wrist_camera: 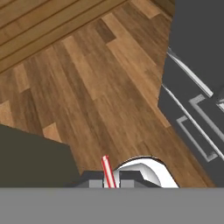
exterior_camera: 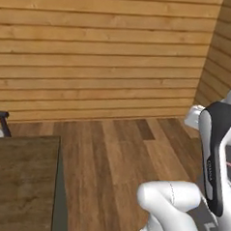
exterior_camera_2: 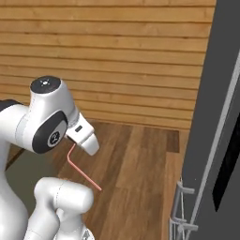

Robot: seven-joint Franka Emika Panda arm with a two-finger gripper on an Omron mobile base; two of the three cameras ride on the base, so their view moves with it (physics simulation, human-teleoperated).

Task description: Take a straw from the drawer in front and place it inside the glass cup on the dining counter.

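Under me it's all wood-plank floor (exterior_camera: 120, 151), brown boards running away toward the plank wall (exterior_camera: 102, 53). Off to my left there's the corner of a dark wood-grain counter (exterior_camera: 19, 179), and nothing sits on the part I can see, though something dark and white pokes in just past its far edge and I can't tell what it is. On my right a dark grey cabinet (wrist_camera: 197, 65) with pale handles stands on the floor.

- We see the straw (wrist_camera: 106, 171) just between the fingertips; its lower length is cut off.
- In the right base view the hand's white body hides the straw's top.
- The dark cabinet (wrist_camera: 197, 78) beside the hand runs off the edge.
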